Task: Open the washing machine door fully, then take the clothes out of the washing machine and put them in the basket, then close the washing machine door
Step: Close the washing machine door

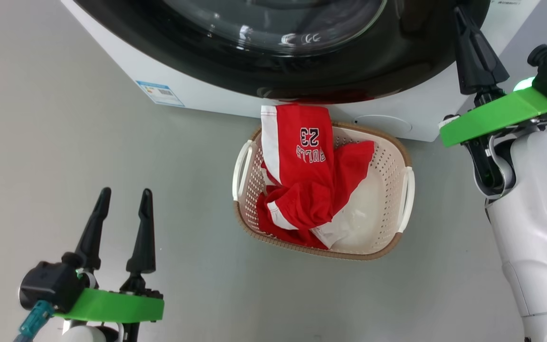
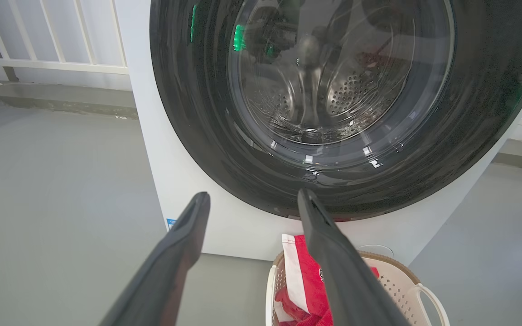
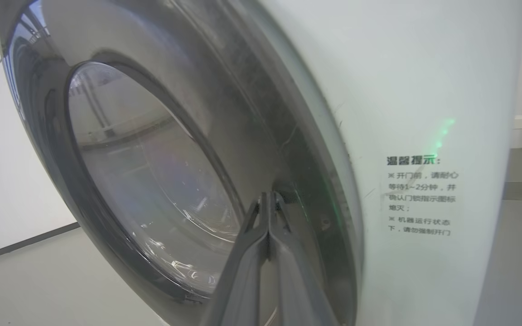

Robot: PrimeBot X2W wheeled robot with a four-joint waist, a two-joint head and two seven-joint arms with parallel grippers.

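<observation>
Two dark fingers of the right gripper [image 3: 268,195] are pressed together with nothing held between them. Their tips are seen at the glossy black rim of the washing machine door [image 3: 152,181], near its outer edge, though contact cannot be confirmed. The left gripper [image 1: 127,191] is held wide open and empty, well apart from everything, above the grey floor [image 1: 41,142]. The door is shut flush on the white washing machine [image 1: 197,95], and the perforated drum [image 2: 347,90] is glimpsed through the glass. Just before the machine the basket [image 1: 399,147] is set on the floor. The clothes [image 1: 302,156] — red with white trim, one printed "BULLS 23" — are heaped inside it, one garment draped over the rim nearest the machine.
</observation>
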